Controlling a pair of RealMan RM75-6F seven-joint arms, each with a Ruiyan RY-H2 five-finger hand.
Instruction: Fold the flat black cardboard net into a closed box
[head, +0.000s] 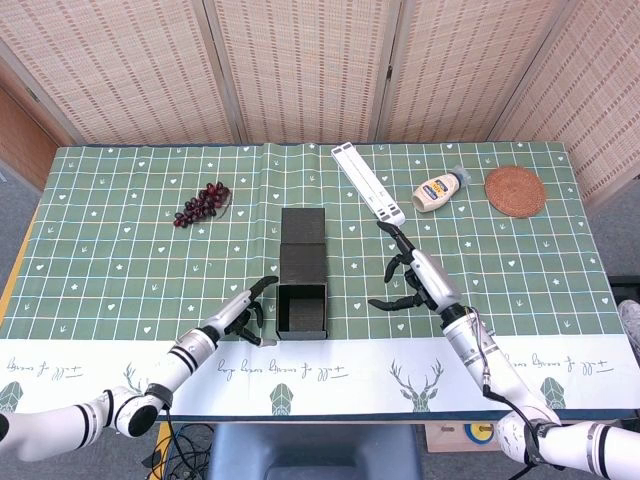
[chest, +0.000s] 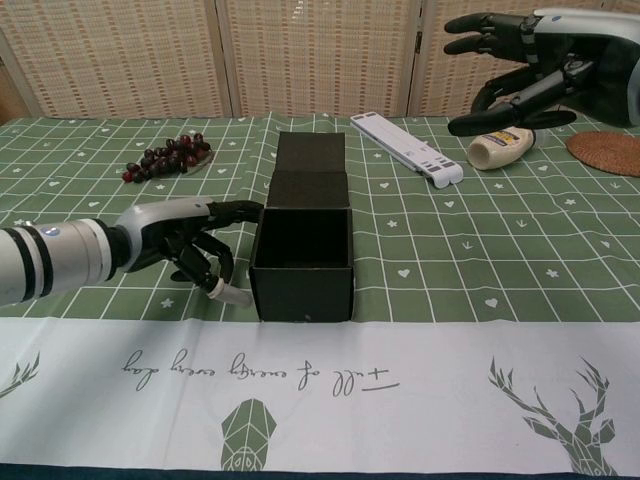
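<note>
At frame centre sits the open black cardboard box (head: 303, 294); the left hand (head: 240, 318) curls empty just beside it, the right hand (head: 410, 282) spread, well apart.

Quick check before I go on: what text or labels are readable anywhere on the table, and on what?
Cursive script on the tablecloth's white border: seen upside down, not legible.
Yellow label on the squeeze bottle: too small and blurred to read.
Black box: no print visible.
White folding stand: no markings visible.
</note>
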